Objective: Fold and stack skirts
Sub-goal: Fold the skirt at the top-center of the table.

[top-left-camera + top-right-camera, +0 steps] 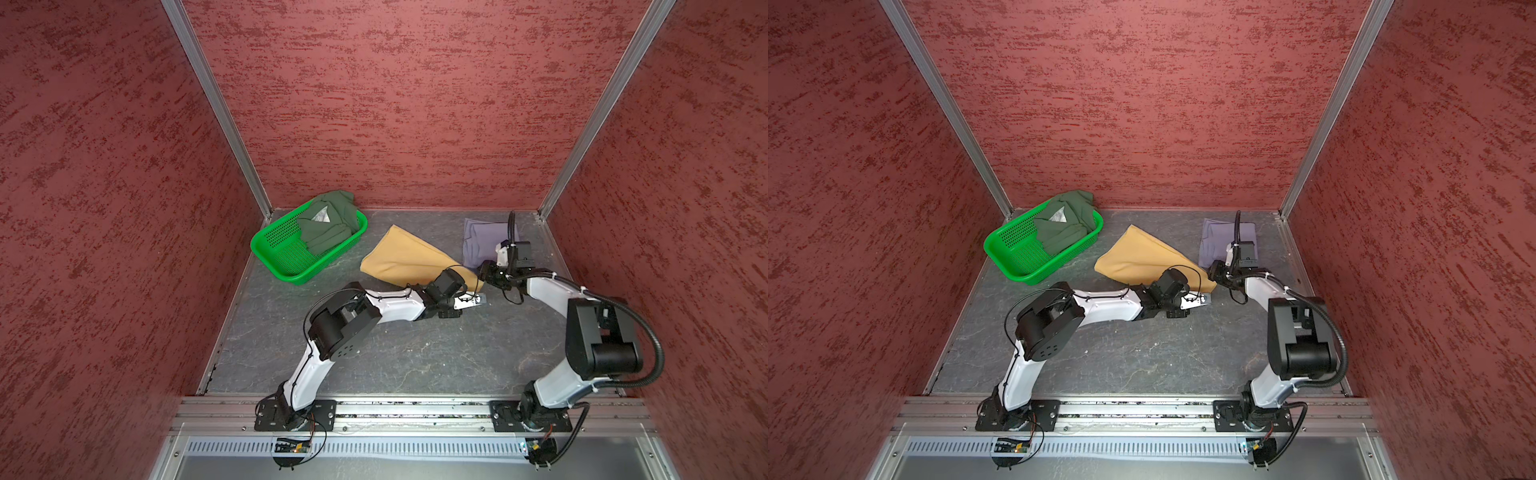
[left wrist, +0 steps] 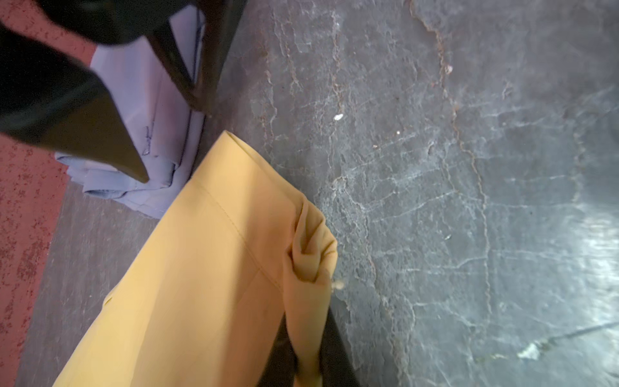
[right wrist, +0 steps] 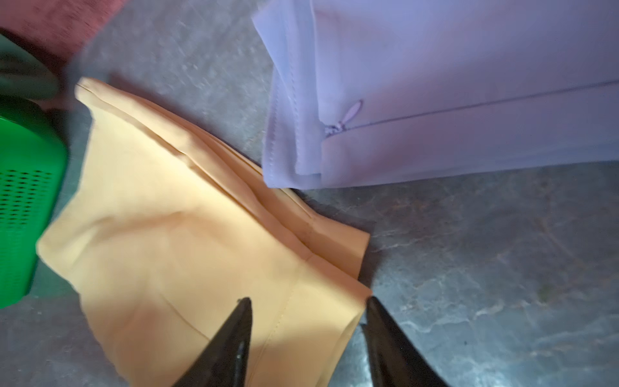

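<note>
We are clamping our left gripper (image 2: 308, 311) shut on a bunched corner of the mustard-yellow skirt (image 2: 201, 268). Our right gripper (image 3: 308, 301) is hanging open astride its hem, holding nothing. The skirt is lying between the green basket (image 1: 282, 253) and the folded lavender-grey skirt (image 1: 482, 239). We are mid-fold, we judge, and the right gripper must grip next.

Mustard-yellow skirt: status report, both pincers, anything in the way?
Left pincer shut on corner of mustard-yellow cloth skirt. Right pincer open, astride its edge. Folded lavender-grey cloth skirt close beside that edge.
</note>
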